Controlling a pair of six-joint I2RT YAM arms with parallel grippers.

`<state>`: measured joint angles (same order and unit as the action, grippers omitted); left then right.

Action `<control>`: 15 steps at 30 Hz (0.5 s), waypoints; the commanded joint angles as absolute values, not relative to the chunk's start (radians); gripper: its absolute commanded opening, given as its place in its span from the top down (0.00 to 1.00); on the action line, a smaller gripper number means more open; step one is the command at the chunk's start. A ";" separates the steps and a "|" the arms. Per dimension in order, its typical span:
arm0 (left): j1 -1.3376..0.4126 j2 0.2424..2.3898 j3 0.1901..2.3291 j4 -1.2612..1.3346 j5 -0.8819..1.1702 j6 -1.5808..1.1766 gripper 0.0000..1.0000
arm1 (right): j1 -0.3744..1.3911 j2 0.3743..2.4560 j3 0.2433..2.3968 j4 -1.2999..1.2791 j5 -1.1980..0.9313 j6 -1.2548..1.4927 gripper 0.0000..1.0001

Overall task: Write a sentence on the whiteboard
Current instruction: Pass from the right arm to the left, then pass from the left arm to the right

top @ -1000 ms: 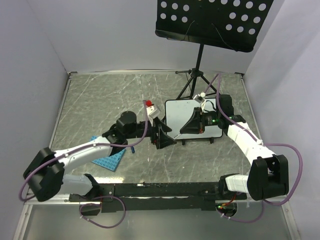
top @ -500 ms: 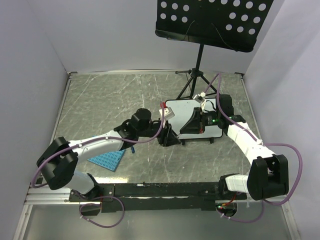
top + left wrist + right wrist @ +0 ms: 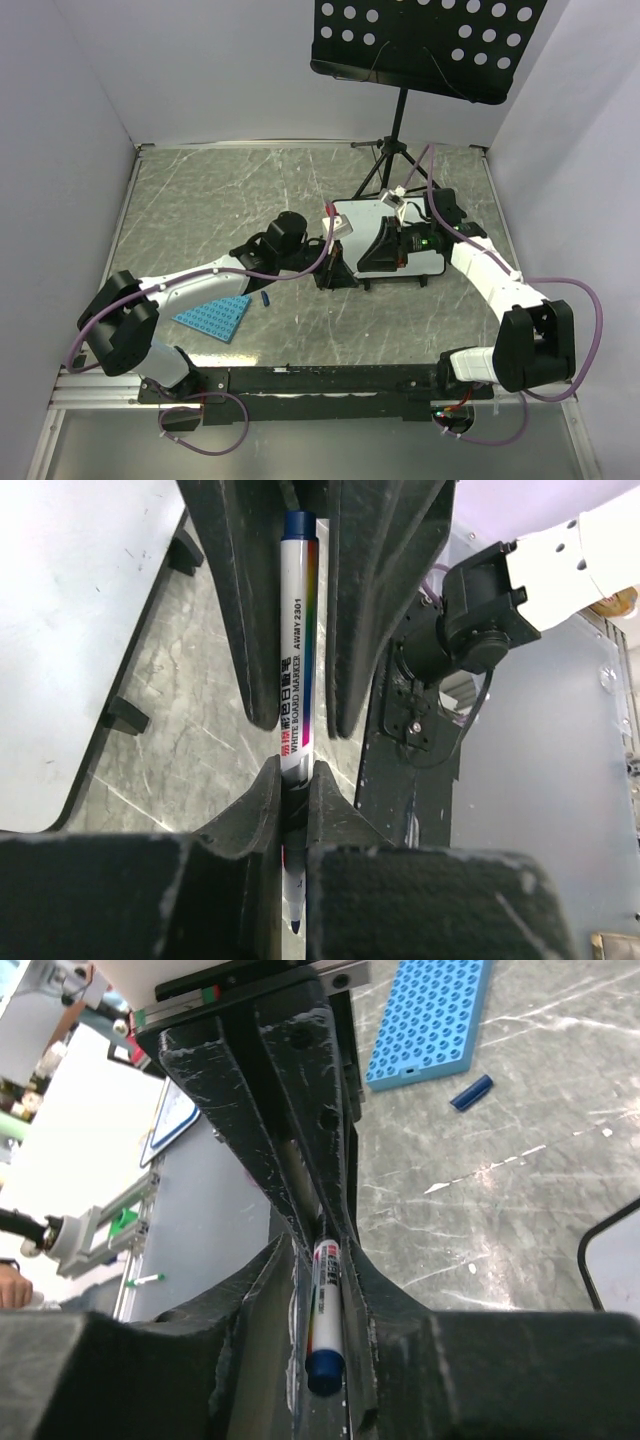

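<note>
The whiteboard (image 3: pixel 362 215) stands on short feet at centre right of the table; its visible face (image 3: pixel 60 630) is plain white, and no sentence is in view. A white marker (image 3: pixel 297 650) with a blue end (image 3: pixel 327 1300) is held level in front of the board, between the two grippers. My left gripper (image 3: pixel 338 272) (image 3: pixel 290 780) is shut on its tip half. My right gripper (image 3: pixel 365 258) (image 3: pixel 318 1245) flanks the other half; its fingers (image 3: pixel 245 600) stand slightly apart from the barrel, with narrow gaps showing.
A blue marker cap (image 3: pixel 266 298) (image 3: pixel 470 1092) lies on the table next to a blue studded plate (image 3: pixel 215 317) (image 3: pixel 430 1020) at front left. A black music stand (image 3: pixel 420 45) rises on its tripod (image 3: pixel 385 170) behind the board.
My left arm swung right to the marker and its jaws went from wide open to shut on it. The right gripper's jaws loosened a little around the marker.
</note>
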<state>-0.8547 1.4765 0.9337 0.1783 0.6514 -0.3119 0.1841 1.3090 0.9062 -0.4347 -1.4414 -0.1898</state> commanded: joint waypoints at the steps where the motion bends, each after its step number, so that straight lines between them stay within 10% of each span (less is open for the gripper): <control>1: -0.850 1.477 0.986 0.138 0.686 -0.284 0.99 | 0.210 1.321 0.963 -0.492 -1.500 -0.296 0.64; 15: -0.831 1.468 0.983 0.133 0.703 -0.290 0.99 | 0.242 1.359 1.017 -0.632 -1.434 -0.419 0.61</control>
